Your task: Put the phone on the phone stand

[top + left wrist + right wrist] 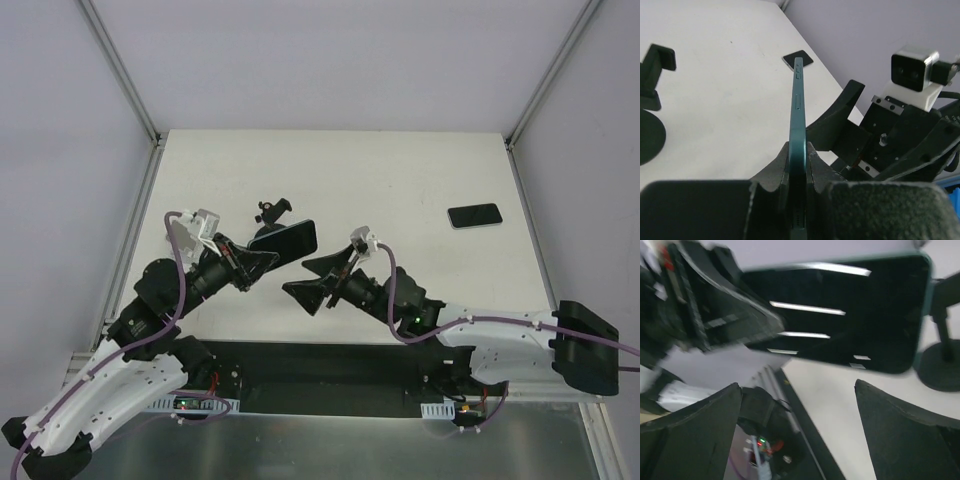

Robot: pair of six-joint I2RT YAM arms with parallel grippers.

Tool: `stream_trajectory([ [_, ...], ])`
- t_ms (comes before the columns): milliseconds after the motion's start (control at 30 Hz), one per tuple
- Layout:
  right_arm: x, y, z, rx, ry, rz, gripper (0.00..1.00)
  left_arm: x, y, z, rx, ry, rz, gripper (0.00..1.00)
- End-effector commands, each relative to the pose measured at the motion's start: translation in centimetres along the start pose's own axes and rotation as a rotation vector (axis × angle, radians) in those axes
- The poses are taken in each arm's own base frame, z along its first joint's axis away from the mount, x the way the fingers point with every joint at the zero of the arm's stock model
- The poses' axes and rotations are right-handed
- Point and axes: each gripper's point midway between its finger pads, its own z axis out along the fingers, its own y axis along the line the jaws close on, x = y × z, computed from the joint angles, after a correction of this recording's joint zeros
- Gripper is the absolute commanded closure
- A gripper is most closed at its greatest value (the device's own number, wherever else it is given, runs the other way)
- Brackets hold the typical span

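My left gripper (262, 255) is shut on the phone (287, 237), a thin smartphone with a dark glossy screen and teal edge, held above the table on its long edge. In the left wrist view the phone (799, 110) stands edge-on between the fingers (775, 165). The black phone stand (270, 210) sits just behind the held phone, and its disc base and cradle show at the left of the left wrist view (650, 100). My right gripper (296, 277) is open and empty, just right of the phone; its wrist view shows the phone's screen (850, 315) and the stand (942, 355).
A second black phone (474, 215) lies flat at the back right of the white table (400, 180), also seen in the left wrist view (797, 60). Metal frame posts (130, 90) stand at the back corners. The two grippers face each other closely.
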Motion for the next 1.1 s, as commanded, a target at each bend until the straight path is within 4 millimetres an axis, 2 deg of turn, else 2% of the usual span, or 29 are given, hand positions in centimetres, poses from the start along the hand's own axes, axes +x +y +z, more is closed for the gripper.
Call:
stream_trajectory([
  [0, -5.4, 7.0, 0.1, -0.328, -0.215, 0.275, 0.03, -3.1, -4.2, -0.7, 0.221, -0.168, -0.114, 1.0],
  [33, -5.8, 7.3, 0.3, -0.336, -0.227, 0.29, 0.03, -3.2, -4.5, -0.9, 0.243, -0.177, -0.118, 1.0],
  [133, -5.0, 7.0, 1.3, -0.307, -0.201, 0.305, 0.01, -3.4, -5.5, -1.4, 0.309, -0.195, -0.134, 1.0],
  [167, -5.1, 6.9, 1.2, -0.308, -0.215, 0.313, 0.03, -3.4, -5.7, -1.6, 0.319, -0.197, -0.133, 1.0],
  [267, -5.4, 5.0, 0.7, -0.245, -0.287, 0.381, 0.1, -3.3, -6.0, -2.0, 0.343, -0.201, -0.142, 1.0],
  [400, -7.0, 5.0, -0.1, -0.25, -0.342, 0.36, 0.15, -2.5, -5.9, -2.1, 0.359, -0.186, -0.157, 1.0],
  [533, -8.2, 3.9, -0.9, -0.226, -0.382, 0.336, 0.21, -2.7, -5.9, -2.3, 0.355, -0.195, -0.161, 1.0],
  [600, -9.2, 4.6, -1.3, -0.276, -0.379, 0.318, 0.24, -2.9, -6.1, -2.4, 0.358, -0.193, -0.155, 1.0],
  [633, -9.4, 4.0, -1.0, -0.261, -0.364, 0.305, 0.25, -3.0, -6.2, -2.4, 0.358, -0.194, -0.151, 1.0],
  [733, -10.3, 4.3, -0.9, -0.265, -0.355, 0.265, 0.36, -3.3, -6.3, -2.4, 0.354, -0.192, -0.136, 1.0],
  [867, -11.8, 4.4, -0.5, -0.266, -0.387, 0.248, 0.44, -3.6, -6.3, -2.3, 0.346, -0.195, -0.135, 1.0],
  [967, -13.2, 6.1, 0.2, -0.329, -0.404, 0.236, 0.54, -3.9, -6.5, -1.9, 0.345, -0.194, -0.142, 1.0],
  [1000, -13.5, 6.6, 0.3, -0.349, -0.405, 0.229, 0.59, -3.9, -6.6, -1.9, 0.347, -0.192, -0.142, 1.0],
  [1033, -14.5, 7.0, 0.5, -0.361, -0.422, 0.225, 0.74, -4.0, -6.5, -1.7, 0.341, -0.19, -0.14, 1.0],
  [1067, -14.8, 6.8, 0.8, -0.355, -0.427, 0.222, 0.82, -4.2, -6.6, -1.7, 0.337, -0.19, -0.132, 1.0],
])
